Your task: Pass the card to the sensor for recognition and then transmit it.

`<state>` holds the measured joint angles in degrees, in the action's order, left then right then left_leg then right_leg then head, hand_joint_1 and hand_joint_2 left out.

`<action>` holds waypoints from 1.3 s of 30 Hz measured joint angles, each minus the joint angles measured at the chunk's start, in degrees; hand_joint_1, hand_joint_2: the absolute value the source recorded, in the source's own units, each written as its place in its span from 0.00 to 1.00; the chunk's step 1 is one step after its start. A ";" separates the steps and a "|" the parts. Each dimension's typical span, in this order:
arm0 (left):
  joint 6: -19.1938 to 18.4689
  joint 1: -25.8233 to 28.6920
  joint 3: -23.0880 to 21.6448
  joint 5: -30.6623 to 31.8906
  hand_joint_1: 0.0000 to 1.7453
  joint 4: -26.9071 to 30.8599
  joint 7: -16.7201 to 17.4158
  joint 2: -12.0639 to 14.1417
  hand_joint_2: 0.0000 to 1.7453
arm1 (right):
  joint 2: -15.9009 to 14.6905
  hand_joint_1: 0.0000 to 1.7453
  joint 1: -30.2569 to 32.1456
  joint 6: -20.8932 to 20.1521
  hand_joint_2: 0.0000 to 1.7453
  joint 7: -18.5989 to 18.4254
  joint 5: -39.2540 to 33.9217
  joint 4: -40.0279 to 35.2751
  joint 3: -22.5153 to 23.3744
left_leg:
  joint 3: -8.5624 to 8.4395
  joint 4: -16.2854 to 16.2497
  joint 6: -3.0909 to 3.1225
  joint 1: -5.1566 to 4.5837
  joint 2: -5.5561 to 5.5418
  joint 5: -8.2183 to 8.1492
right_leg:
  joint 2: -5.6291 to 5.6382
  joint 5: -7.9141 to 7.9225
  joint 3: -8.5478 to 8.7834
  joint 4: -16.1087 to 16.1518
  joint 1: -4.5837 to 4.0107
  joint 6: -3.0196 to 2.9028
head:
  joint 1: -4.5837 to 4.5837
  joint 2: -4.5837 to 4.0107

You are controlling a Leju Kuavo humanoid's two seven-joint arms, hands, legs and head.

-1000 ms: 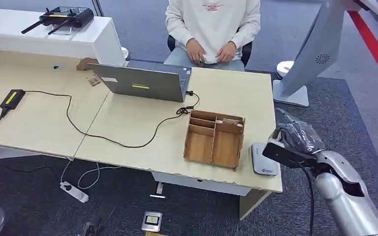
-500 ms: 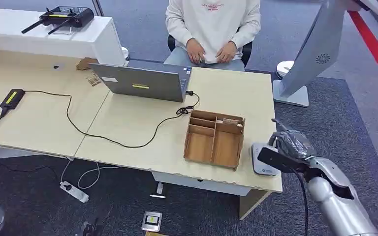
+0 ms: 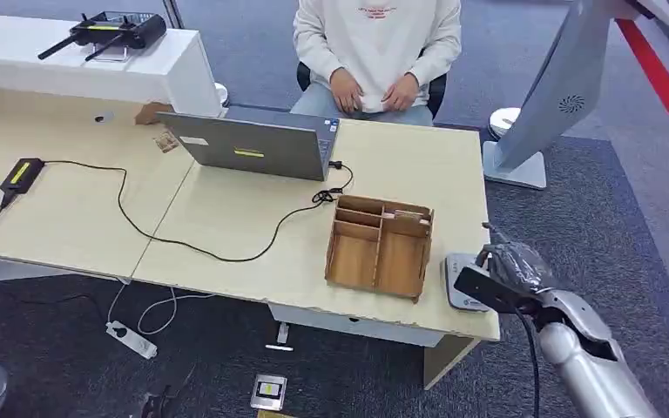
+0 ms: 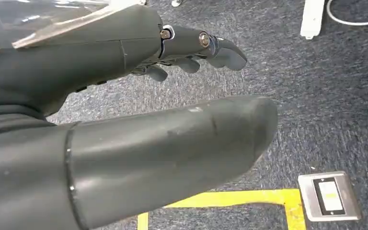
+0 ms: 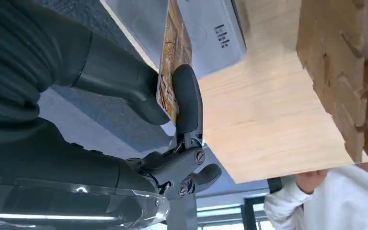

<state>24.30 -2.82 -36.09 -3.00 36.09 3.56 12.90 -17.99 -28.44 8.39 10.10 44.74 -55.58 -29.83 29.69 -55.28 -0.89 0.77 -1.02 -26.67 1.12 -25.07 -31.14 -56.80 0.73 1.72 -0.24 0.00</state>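
Observation:
My right hand (image 3: 510, 266) hovers at the desk's right front corner, right over the white card sensor (image 3: 462, 283). In the right wrist view the hand (image 5: 139, 96) pinches a brown-and-gold patterned card (image 5: 172, 52) between thumb and a finger, its edge against the white sensor (image 5: 211, 33). My left hand (image 4: 124, 96) hangs over the carpet with its fingers apart and nothing in it.
A wooden divided tray (image 3: 380, 245) stands just left of the sensor. A grey laptop (image 3: 257, 144) with a black cable sits mid-desk. A person in a white sweater (image 3: 375, 48) sits across the desk. A white stand (image 3: 531, 122) rises to the right.
My right hand has sunk and drawn in toward the desk's front corner, bringing the card down over the sensor. Nothing else moved.

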 joint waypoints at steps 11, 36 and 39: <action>3.61 0.94 -3.01 1.86 0.00 4.50 5.24 1.68 0.00 | -2.10 1.00 2.25 1.81 1.00 -2.05 -1.77 0.68 -0.07 | -0.04 0.00 0.00 -0.01 0.03 -0.01 | 0.03 -0.01 0.01 0.01 0.01 0.01 | 0.00 0.00; 2.89 0.63 -4.94 4.02 0.00 4.41 4.02 1.84 0.00 | -5.31 1.00 5.90 3.50 1.00 -2.71 -2.32 0.33 2.73 | -0.16 -0.01 0.00 -0.02 0.04 0.00 | 0.04 0.00 0.12 0.02 0.02 0.01 | 0.00 0.00; 2.64 0.59 -5.03 4.31 0.00 4.26 3.58 1.84 0.00 | -5.35 1.00 6.09 3.56 1.00 -2.73 -2.34 0.09 2.93 | -0.16 -0.01 0.00 -0.01 0.04 0.00 | 0.04 0.00 0.12 0.02 0.01 0.01 | 0.00 0.00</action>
<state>26.95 -2.23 -41.11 1.31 40.35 7.15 14.73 -23.34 -22.35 11.96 7.37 42.40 -55.50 -26.91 29.53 -55.29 -0.89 0.75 -0.98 -26.68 1.16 -25.07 -31.01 -56.77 0.74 1.73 -0.24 0.00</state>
